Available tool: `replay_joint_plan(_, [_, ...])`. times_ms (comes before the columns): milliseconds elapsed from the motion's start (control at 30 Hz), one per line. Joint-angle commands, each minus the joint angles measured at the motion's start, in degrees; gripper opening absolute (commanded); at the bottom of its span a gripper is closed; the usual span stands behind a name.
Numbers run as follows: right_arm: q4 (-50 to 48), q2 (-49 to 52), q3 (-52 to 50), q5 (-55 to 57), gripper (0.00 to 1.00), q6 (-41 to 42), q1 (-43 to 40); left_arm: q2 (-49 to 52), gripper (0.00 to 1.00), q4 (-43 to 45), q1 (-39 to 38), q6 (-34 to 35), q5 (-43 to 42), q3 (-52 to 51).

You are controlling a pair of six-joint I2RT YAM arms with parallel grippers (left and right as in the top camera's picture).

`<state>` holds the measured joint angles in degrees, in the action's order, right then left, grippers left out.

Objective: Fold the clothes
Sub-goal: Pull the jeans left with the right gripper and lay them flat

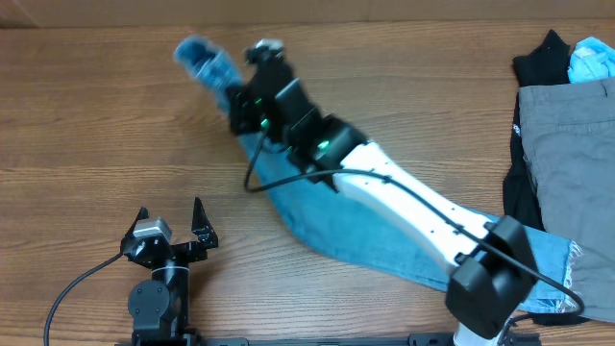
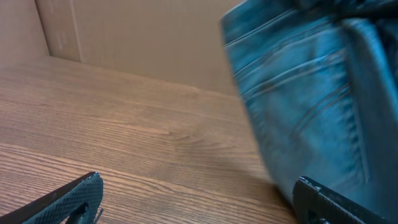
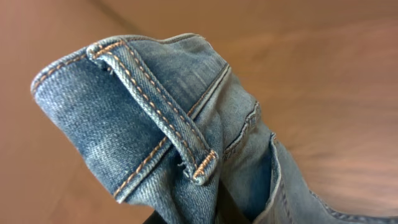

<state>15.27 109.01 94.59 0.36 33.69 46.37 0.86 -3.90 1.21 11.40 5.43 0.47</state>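
I take the grey trousers (image 1: 567,154) as my marker. The jeans (image 1: 336,216) lie on the table (image 1: 96,115) to the left of them, stretched on a slant. The frayed hem (image 1: 574,259) sits just beside the trousers' near corner, and the waist end is well apart from them, up toward the far left.

The right gripper (image 1: 235,94) is at that waist end, its arm reaching along the denim from the side of the grey trousers. On my right wrist feed the waistband (image 3: 81,106) and a belt loop (image 3: 155,106) with orange stitching fill the picture, raised above the wood. The cloth hides the fingers there, but the overhead shows the waist bunched and lifted at the gripper, so I read it as clamped on the jeans.

The left gripper (image 1: 171,211) is farthest from the grey trousers, beyond the jeans and at the near edge of the table. Its fingers (image 2: 68,199) are spread wide with nothing between them. On the left wrist feed the denim, with its curved pocket stitching (image 2: 305,93), rises just beside the right-hand finger (whether it touches, I cannot tell).

A black garment (image 1: 540,65) shows at the far edge of the grey trousers.
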Motion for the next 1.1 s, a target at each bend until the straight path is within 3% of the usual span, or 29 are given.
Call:
replay_joint_plan(0, [-1.9,-2.0,2.4,-1.5,0.09,1.9,1.3,-0.5,1.00,0.1,0.0,-1.6,0.5,-0.2])
replay_joint_plan(33, [-1.4,-2.0,2.9,-1.6,0.19,1.6,1.4,-0.5,1.00,0.1,0.0,-1.6,0.5,-0.2])
replay_joint_plan(67, [-0.6,-2.0,3.6,-1.6,0.40,0.7,1.4,-0.5,1.00,0.1,0.0,-1.6,0.5,-0.2])
replay_joint_plan(100, [0.6,-2.0,4.6,-1.5,0.70,-0.2,1.4,-0.5,1.00,0.1,0.0,-1.6,0.5,-0.2])
replay_joint_plan(133, [2.7,-2.0,6.2,-1.5,0.92,-1.3,1.0,-0.5,1.00,0.1,0.0,-1.6,0.5,-0.2])
replay_joint_plan(167, [5.4,-2.0,8.2,-1.3,1.00,-2.3,0.5,-0.5,1.00,0.1,0.0,-1.6,0.5,-0.2])
replay_joint_plan(533, [47.5,-2.3,41.0,4.3,1.00,-4.1,-10.7,-0.5,1.00,0.1,0.0,-1.6,0.5,-0.2])
replay_joint_plan(700, [61.7,-2.4,51.4,2.8,1.00,-4.1,-16.4,-0.5,1.00,0.1,0.0,-1.6,0.5,-0.2])
replay_joint_plan(1067, [76.1,-2.3,48.8,5.4,1.00,-5.6,-20.2,-0.5,1.00,0.1,0.0,-1.6,0.5,-0.2])
